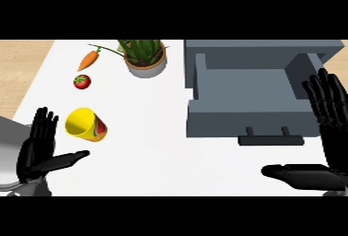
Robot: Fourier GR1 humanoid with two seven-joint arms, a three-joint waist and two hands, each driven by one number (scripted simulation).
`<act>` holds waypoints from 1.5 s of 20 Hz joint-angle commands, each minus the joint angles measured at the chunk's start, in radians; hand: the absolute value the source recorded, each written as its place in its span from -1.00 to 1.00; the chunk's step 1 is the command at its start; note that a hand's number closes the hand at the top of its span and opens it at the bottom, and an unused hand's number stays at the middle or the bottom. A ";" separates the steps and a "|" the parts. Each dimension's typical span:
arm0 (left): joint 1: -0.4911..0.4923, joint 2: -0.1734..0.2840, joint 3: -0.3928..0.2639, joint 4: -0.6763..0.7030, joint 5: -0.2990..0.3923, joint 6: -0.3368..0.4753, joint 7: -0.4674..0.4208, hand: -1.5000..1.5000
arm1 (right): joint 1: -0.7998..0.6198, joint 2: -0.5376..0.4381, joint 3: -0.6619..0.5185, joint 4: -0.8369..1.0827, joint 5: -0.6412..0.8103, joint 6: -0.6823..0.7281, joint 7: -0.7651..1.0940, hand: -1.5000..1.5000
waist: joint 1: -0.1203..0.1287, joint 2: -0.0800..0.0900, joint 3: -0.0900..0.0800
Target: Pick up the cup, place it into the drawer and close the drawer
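While both black robot hands, the left hand (pixel 39 150) and the right hand (pixel 325 138), rested open at the frame's lower corners, the upright yellow cup (pixel 85 124) at centre left stood ready for a sideways grasp, short of the open grey drawer (pixel 248 87) at upper right.

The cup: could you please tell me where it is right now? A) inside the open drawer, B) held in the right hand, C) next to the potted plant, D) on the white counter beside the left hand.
D: the yellow cup stands upright on the counter just right of the open left hand, outside the open drawer.
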 commanded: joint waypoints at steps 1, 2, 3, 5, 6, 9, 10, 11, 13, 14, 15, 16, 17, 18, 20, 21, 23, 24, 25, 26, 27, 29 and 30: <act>-0.012 0.022 0.010 0.132 0.002 -0.029 -0.102 -1.00 | -0.028 -0.020 -0.047 0.031 -0.038 0.029 0.010 -1.00 | 0.003 -0.001 0.000; 0.004 -0.003 -0.004 0.089 -0.007 0.005 -0.086 -1.00 | -0.097 0.024 0.035 0.035 0.035 -0.031 0.063 -1.00 | 0.006 -0.001 0.000; -0.106 0.026 0.027 0.306 -0.011 -0.018 -0.185 -1.00 | -0.053 -0.011 -0.031 0.000 -0.019 0.002 0.040 -1.00 | -0.002 0.000 0.000; -0.136 0.057 0.049 0.423 -0.009 -0.048 -0.258 -1.00 | -0.055 0.026 0.011 0.082 0.046 -0.024 -0.028 -1.00 | -0.002 0.002 0.000; -0.125 0.068 0.052 0.427 -0.001 -0.054 -0.282 -1.00 | -0.013 -0.001 -0.004 0.010 0.009 0.018 0.004 -1.00 | -0.001 0.000 0.000; -0.198 0.078 0.060 0.600 -0.026 -0.050 -0.401 -1.00 | -0.033 -0.010 -0.009 -0.027 -0.008 0.025 0.052 -1.00 | -0.007 0.002 -0.001; -0.231 0.102 0.076 0.668 -0.015 -0.083 -0.424 -1.00 | 0.034 0.013 0.001 0.034 0.006 0.034 -0.042 -1.00 | -0.009 0.003 -0.001; -0.237 0.115 0.073 0.706 -0.021 -0.087 -0.452 -1.00 | 0.007 -0.003 -0.034 0.017 -0.034 0.046 -0.028 -1.00 | -0.007 0.002 -0.001; -0.295 0.135 0.090 0.796 -0.021 -0.077 -0.493 -1.00 | -0.039 0.005 -0.020 0.045 -0.009 0.026 -0.004 -1.00 | -0.009 0.004 -0.001; -0.286 0.122 0.080 0.805 -0.032 -0.065 -0.531 -1.00 | 0.003 0.022 0.011 -0.051 0.003 0.011 0.054 -1.00 | -0.010 0.003 -0.001; -0.293 0.142 0.082 0.831 -0.028 -0.100 -0.543 -1.00 | -0.022 -0.019 -0.044 0.034 -0.039 0.059 0.002 -1.00 | -0.009 0.003 -0.001; -0.306 0.130 0.068 0.843 -0.040 -0.076 -0.552 -1.00 | -0.039 0.009 -0.015 0.079 0.004 0.034 -0.040 -1.00 | -0.007 0.003 -0.001; -0.338 0.155 0.090 0.894 -0.034 -0.075 -0.558 -1.00 | 0.002 0.012 -0.010 0.011 -0.001 0.034 -0.016 -1.00 | -0.014 0.005 -0.002; -0.293 0.169 0.076 0.884 -0.040 -0.116 -0.580 -1.00 | -0.025 -0.007 -0.020 0.016 -0.006 0.043 0.017 -1.00 | -0.009 0.004 -0.002; -0.311 0.143 0.067 0.889 -0.052 -0.079 -0.607 -1.00 | -0.019 0.050 0.045 -0.008 0.052 -0.006 0.009 -1.00 | -0.011 0.004 -0.002; -0.324 0.173 0.071 0.916 -0.056 -0.105 -0.599 -1.00 | 0.018 0.027 0.006 0.011 0.024 0.024 -0.040 -1.00 | -0.018 0.007 -0.003; -0.340 0.188 0.082 0.925 -0.050 -0.096 -0.587 -1.00 | -0.053 0.011 -0.009 0.070 0.004 0.036 -0.025 -1.00 | -0.018 0.010 -0.004; -0.348 0.162 0.080 0.923 -0.048 -0.097 -0.598 -1.00 | -0.048 0.009 -0.013 0.065 -0.004 0.042 -0.029 -1.00 | -0.018 0.009 -0.003; -0.345 0.162 0.078 0.924 -0.052 -0.097 -0.610 -1.00 | -0.024 0.039 0.029 -0.015 0.012 0.016 0.032 -1.00 | -0.025 0.009 -0.004; -0.359 0.157 0.074 0.918 -0.047 -0.093 -0.574 -1.00 | -0.057 0.061 0.067 0.035 0.072 -0.012 0.016 -1.00 | -0.012 0.006 -0.002; -0.345 0.125 0.074 0.920 -0.048 -0.096 -0.614 -1.00 | 0.045 0.043 0.021 0.001 0.018 0.030 -0.051 -1.00 | -0.021 0.006 -0.003; -0.370 0.168 0.077 0.937 -0.048 -0.131 -0.578 -1.00 | -0.055 0.011 -0.016 0.058 -0.015 0.041 0.002 -1.00 | -0.021 0.009 -0.003; -0.355 0.143 0.082 0.930 -0.044 -0.099 -0.620 -1.00 | -0.028 0.002 -0.010 0.057 -0.002 0.056 -0.025 -1.00 | -0.021 0.009 -0.003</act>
